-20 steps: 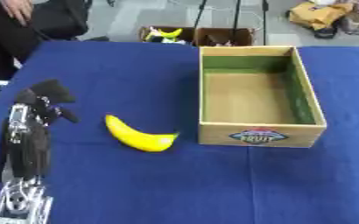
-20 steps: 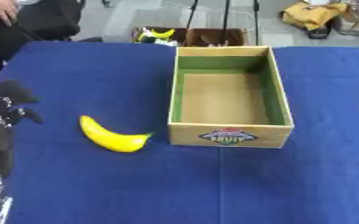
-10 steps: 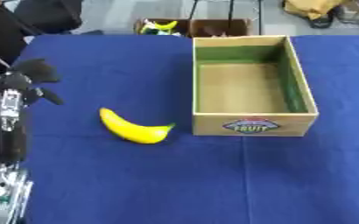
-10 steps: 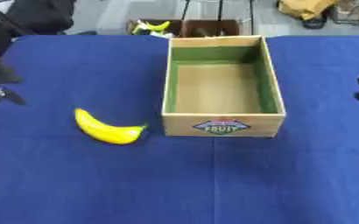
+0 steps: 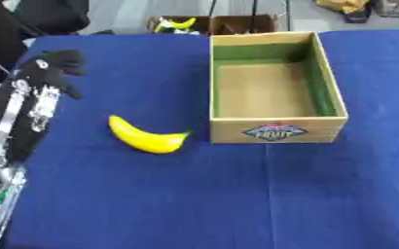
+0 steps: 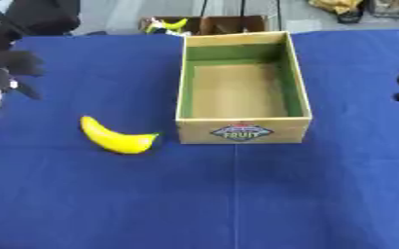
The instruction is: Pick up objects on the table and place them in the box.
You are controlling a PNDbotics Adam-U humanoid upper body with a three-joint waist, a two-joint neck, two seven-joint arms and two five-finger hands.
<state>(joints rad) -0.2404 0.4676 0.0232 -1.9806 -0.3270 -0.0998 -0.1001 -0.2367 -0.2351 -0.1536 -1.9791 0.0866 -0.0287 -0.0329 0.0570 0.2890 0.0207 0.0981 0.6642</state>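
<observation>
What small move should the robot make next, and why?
Probably bring the left hand down and rightward toward the banana. The banana lies untouched on the blue table, left of the empty box, and this hand is nearest and holds nothing.

Blue tablecloth (image 5: 194, 194), far crates (image 5: 211, 23)

A yellow banana (image 5: 143, 137) with a green tip lies on a deep blue tablecloth (image 5: 203, 194). The tan cardboard box (image 5: 275, 131) is lined green inside (its front label reads FRUIT).
</observation>
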